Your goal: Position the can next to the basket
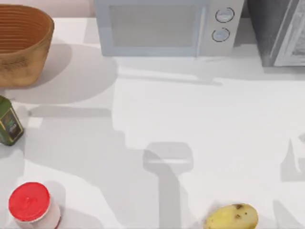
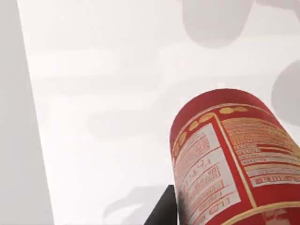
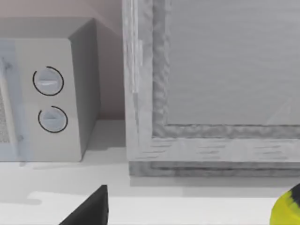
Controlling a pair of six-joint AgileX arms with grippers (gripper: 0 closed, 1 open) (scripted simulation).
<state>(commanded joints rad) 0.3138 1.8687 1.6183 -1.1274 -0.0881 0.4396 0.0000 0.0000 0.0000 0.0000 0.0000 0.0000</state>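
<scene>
Can (image 2: 225,159) red, gold trim, white label panels; basket (image 1: 21,43) light-brown weave; bottle (image 1: 9,125) seemingly dark green.

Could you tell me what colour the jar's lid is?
Red, on a white jar; the top view shows it best.

table: white (image 1: 200,138), soft shadows
12 o'clock: microwave (image 1: 167,26)
1 o'clock: grey appliance (image 1: 279,31), possibly oven

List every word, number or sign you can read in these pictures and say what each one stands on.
No text reads clearly enough to quote.
can: white panels of fine print, too small to read.
green bottle: a label, too blurred to read.
microwave: two round dials, no readable marks.
jar: plain red lid, no text.
</scene>
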